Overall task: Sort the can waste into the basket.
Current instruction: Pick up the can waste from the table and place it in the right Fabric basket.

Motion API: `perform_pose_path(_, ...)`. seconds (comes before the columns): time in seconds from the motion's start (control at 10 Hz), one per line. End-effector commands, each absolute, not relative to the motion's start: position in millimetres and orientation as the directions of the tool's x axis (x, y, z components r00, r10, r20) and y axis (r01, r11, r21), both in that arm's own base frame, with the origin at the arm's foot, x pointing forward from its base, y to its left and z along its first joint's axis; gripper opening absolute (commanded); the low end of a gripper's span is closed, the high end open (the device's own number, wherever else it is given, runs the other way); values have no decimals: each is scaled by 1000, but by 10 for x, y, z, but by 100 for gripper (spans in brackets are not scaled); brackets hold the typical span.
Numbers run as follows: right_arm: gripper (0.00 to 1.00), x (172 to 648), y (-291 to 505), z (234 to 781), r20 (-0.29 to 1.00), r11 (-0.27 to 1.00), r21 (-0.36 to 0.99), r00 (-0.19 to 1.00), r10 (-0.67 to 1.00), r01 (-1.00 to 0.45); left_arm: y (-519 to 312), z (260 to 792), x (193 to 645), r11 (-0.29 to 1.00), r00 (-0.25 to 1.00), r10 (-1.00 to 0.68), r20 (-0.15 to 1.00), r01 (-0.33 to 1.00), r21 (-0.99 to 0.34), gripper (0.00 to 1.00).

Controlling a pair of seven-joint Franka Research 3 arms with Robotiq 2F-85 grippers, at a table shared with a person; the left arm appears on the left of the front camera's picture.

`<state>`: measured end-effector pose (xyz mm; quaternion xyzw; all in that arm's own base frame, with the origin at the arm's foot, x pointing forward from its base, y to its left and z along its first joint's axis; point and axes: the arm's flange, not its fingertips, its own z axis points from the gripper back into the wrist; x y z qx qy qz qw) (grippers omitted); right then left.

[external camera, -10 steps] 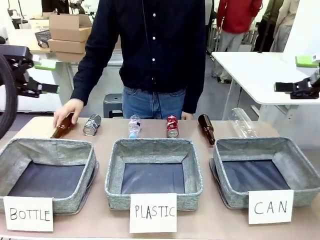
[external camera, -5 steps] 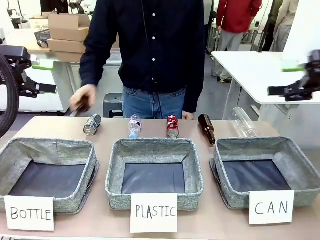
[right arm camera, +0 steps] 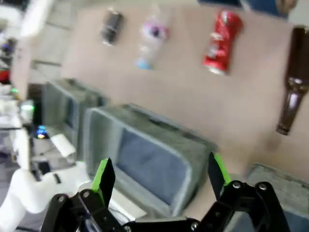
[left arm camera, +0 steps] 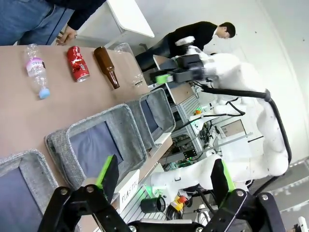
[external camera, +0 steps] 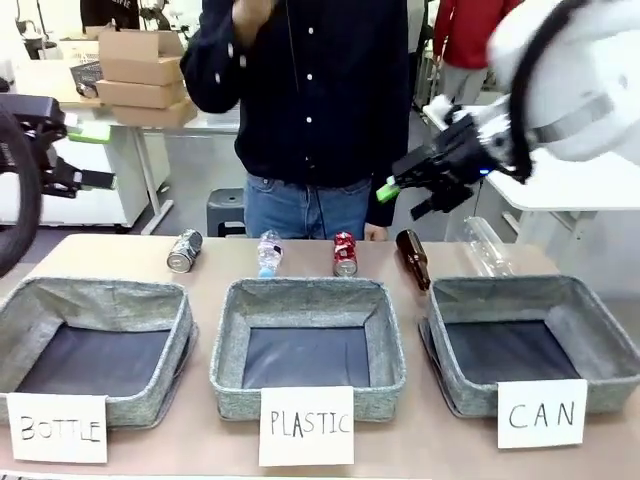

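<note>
The red can (external camera: 345,253) lies on its side on the far strip of the table, just behind the back rim of the middle bin (external camera: 308,292), which is carded "PLASTIC". Its body looks dented and crumpled, with a silvery end facing the robot. A small clear plastic bottle (external camera: 268,252) lies near it on the robot's left and a brown glass bottle (external camera: 413,258) near it on the right, both also on their sides. The dark can (external camera: 184,250) lies farther left, behind the far right corner of the bin (external camera: 95,290) carded "BOTTLE"; it is dark and silvery, with its metal end towards the robot. The basket (external camera: 505,288) sits at the robot's right, grey with a dark lining, and a white "CAN" card (external camera: 541,413) leans on its front. A large clear bottle (external camera: 487,245) lies just behind its back rim.

The right gripper (external camera: 400,198) hangs in the air above the brown bottle, touching nothing, its arm blurred. In its wrist view, its green-padded fingers (right arm camera: 104,176) are spread wide and hold nothing. The left gripper (left arm camera: 164,174) is likewise spread and empty, off to the table's left. The person stands behind the table with one hand (external camera: 250,12) raised; what it grips cannot be told.
</note>
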<state>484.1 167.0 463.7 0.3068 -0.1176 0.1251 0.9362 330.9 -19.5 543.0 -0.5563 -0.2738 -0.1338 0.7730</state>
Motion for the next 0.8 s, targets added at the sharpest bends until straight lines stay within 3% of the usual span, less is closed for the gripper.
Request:
perform_pose_path(0.0,100,4893,1715,4523,219,788,530,948,230,-313,-216,5443,3328,327,796,103,596,539,-776,100)
perform_pose_path(0.1,100,4668,1640,4586,218,721,600,938,270,-347,-216,5443,3328,327,796,103,596,539,-776,100)
perform_pose_path(0.2,100,4928,1740,4384,242,797,519,947,209,-308,-216,5443,3328,327,796,103,596,539,-776,100)
perform_pose_path(0.4,100,4878,1753,4326,208,778,540,947,245,-320,-216,5443,3328,327,796,103,596,539,-776,100)
perform_pose_path(0.5,100,5157,1962,4347,198,855,484,975,101,-186,-216,5443,3328,327,796,103,596,539,-776,100)
perform_pose_path(0.7,100,5985,2450,4045,73,900,426,995,68,-93,-216,5443,3328,327,796,103,596,539,-776,100)
